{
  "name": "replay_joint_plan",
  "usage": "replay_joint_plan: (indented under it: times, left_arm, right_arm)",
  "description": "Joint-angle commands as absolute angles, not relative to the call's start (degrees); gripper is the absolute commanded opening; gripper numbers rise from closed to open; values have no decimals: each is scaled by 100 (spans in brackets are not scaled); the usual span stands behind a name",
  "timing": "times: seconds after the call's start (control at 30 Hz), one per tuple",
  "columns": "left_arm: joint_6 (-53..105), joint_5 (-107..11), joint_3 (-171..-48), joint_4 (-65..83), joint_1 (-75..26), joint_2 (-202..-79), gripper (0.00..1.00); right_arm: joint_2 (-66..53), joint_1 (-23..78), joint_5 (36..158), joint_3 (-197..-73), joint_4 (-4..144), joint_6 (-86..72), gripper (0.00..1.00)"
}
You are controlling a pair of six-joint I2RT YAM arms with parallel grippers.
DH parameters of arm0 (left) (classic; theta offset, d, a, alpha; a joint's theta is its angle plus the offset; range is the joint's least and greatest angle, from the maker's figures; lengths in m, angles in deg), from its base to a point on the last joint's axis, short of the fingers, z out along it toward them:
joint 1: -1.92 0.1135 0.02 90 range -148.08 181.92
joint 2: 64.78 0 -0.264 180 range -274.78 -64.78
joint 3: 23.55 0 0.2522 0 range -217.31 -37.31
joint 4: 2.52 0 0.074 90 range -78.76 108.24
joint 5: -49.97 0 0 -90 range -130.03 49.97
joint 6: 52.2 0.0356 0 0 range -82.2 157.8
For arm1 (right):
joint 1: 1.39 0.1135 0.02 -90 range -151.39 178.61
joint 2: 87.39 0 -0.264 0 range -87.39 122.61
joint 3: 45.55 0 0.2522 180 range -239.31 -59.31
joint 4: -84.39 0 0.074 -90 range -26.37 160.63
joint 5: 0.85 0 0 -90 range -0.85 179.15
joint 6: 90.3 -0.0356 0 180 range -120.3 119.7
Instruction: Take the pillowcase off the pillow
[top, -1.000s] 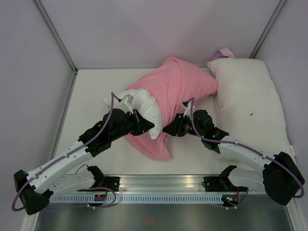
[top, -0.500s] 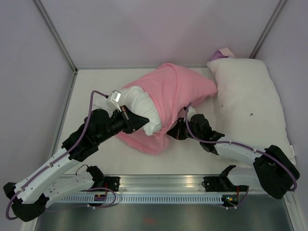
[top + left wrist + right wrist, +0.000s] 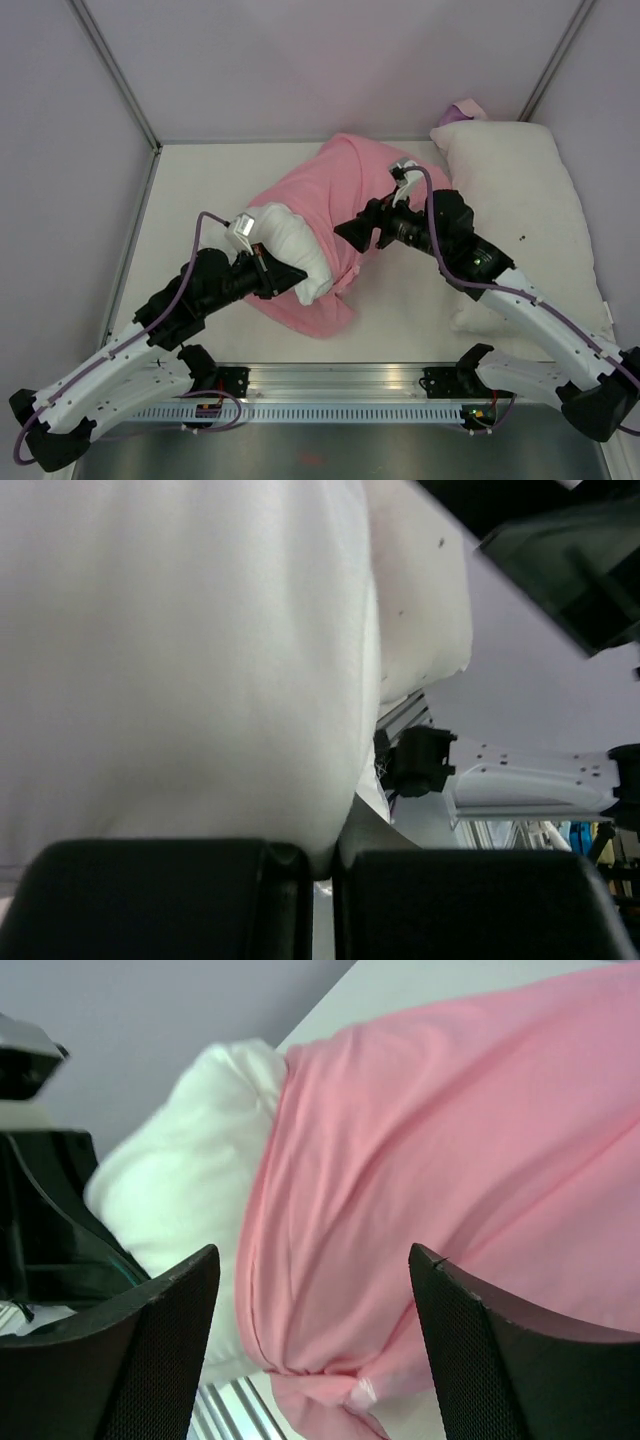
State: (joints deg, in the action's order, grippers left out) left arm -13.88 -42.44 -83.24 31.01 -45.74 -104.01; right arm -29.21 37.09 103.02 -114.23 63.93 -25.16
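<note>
The pink pillowcase (image 3: 345, 190) lies in the middle of the table and covers the far part of the white pillow (image 3: 290, 245). The pillow's near end sticks out of the case at the left. My left gripper (image 3: 290, 278) is shut on the bare end of the pillow (image 3: 200, 660). My right gripper (image 3: 347, 232) is open and empty, raised just above the right side of the pillowcase (image 3: 440, 1160). The case's bunched open edge and small white label (image 3: 358, 1392) hang below it, next to the pillow (image 3: 190, 1200).
A second white pillow with small dark specks (image 3: 520, 215) lies along the right side of the table. A small purple cloth (image 3: 462, 110) sits at its far end. Grey walls close the back and both sides. The metal rail (image 3: 330, 385) runs along the near edge.
My right gripper let go of the pillowcase's lower edge, opened, and rose up and back. My left gripper kept its hold on the pillow and drew back to the near left.
</note>
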Motion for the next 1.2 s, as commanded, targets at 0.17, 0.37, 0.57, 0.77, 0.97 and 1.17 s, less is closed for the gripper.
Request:
replay_joint_plan:
  times: [0.17,0.37,0.57,0.77,0.97,1.17]
  left_arm:
    - [-1626,-4618,-7774,2354,-4563,-10337,2]
    - [-1441,-4477,-8063,2600,-4563,-10416,2]
    - [-1459,-4495,-8055,2636,-4563,-10320,2]
    - [-1459,-4214,-8178,3162,-4563,-9767,2]
    - [-1441,-3599,-8485,4075,-4563,-9098,2]
    - [-1388,-2800,-9056,5174,-4563,-8360,2]
  right_arm:
    - [-1928,4131,10023,-12259,5323,-1875,82]
    - [-1655,4738,9294,-12224,5112,-1814,80]
    - [-1295,4959,8144,-12119,4901,-1989,60]
    - [-795,4958,6342,-12031,4716,-2323,35]
    - [-179,4818,4724,-11864,4716,-2763,1]
    - [-116,4046,4354,-11495,4883,-3238,0]
